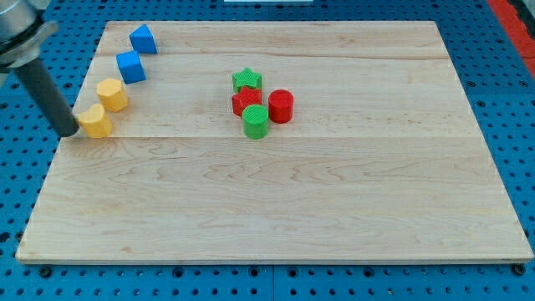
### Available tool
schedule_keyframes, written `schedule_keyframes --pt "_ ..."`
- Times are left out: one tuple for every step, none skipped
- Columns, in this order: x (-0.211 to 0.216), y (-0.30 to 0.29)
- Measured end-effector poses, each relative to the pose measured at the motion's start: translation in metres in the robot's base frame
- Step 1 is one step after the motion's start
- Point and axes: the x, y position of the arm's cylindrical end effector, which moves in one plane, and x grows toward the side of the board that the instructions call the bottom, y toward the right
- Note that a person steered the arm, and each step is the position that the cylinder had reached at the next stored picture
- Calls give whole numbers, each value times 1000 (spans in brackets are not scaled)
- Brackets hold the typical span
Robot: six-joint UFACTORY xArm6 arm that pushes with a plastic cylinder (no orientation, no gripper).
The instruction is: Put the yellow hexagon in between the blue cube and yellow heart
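Observation:
Two yellow blocks lie near the board's left edge. The upper one (112,94) looks like the yellow hexagon. The lower one (96,121) looks like the yellow heart. The blue cube (130,66) sits just above and to the right of the hexagon, so the three form a slanted line with the hexagon in the middle. My tip (73,132) is at the heart's left side, touching it or nearly so. The dark rod slants up to the view's top left.
A second blue block (143,38), pointed on top, lies above the cube. A green star (247,80), a red star (246,102), a green cylinder (256,120) and a red cylinder (281,106) cluster near the board's middle. The wooden board (276,209) lies on blue pegboard.

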Motion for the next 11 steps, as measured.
schedule_keyframes --pt "-1 1" --pt "10 -5" --pt "15 1" --pt "12 -38" --pt "-22 -33" --pt "-29 -27" --pt "-32 -25" --pt "-44 1" --pt "-49 20" --pt "-49 19" --pt "-35 8"
